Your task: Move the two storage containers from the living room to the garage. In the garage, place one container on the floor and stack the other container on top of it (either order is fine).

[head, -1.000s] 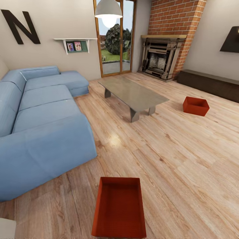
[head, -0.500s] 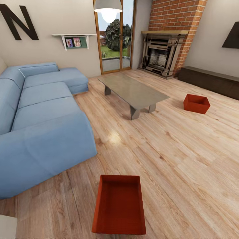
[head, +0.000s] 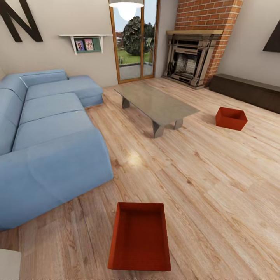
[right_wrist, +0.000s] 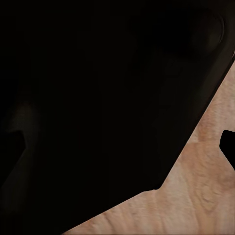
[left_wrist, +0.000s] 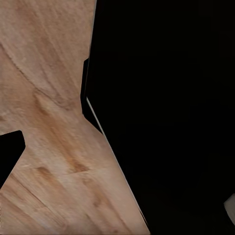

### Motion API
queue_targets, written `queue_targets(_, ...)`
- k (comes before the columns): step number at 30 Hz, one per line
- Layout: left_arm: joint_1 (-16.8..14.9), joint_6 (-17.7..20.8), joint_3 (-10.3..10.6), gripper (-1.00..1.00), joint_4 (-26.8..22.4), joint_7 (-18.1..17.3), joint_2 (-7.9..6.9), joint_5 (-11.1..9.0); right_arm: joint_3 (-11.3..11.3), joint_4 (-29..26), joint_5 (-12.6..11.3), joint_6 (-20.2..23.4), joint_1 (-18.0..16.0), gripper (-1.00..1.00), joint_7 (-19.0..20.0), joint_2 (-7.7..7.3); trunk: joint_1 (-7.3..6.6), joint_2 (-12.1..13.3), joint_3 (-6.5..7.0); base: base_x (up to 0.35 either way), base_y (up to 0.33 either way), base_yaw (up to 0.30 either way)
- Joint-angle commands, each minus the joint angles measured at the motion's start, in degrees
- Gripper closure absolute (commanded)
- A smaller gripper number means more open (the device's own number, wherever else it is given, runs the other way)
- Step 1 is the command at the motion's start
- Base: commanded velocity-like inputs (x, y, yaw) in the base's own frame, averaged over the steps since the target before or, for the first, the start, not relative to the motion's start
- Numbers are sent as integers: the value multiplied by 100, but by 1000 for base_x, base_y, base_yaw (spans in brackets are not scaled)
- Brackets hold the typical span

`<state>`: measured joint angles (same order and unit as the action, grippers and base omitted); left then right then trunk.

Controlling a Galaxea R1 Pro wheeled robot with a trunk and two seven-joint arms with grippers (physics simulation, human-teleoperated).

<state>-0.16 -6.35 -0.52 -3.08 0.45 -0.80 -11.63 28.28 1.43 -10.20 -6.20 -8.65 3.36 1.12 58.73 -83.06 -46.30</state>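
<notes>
1. Two red-orange bins sit on the light wood plank floor (head: 217, 186): the near container (head: 140, 237) at lower centre of my head view, rectangular, open-topped; the far container (head: 231, 118) at right of centre, well apart from it.
2. To the left of the far one stands a grey low table (head: 155, 103) with a smooth slab top.
3. Soft blue sectional sofa (head: 46, 136) takes up the left; a red brick fireplace (head: 194, 58) stands upper right.
4. My wrist views give dark, blocky shapes over plank grain; whether either set of fingers is parted or closed, I cannot tell.
</notes>
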Motion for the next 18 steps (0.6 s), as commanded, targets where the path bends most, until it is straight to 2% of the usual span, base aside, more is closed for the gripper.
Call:
queue_targets(1,-2,-15,-1,-100,2,6,1,-24,37,15,-61,-31,-5,-100,24,2,0,-2,-13,0,0,0)
queue_targets(8,-2,-15,-1,-100,2,1,1,-24,37,15,-56,-31,-5,-100,24,2,0,-2,-67,0,0,0)
queue_targets(18,-3,-15,-1,-100,1,-1,1,-23,37,15,-59,-24,-5,-100,24,2,0,-2,-76,0,0,0)
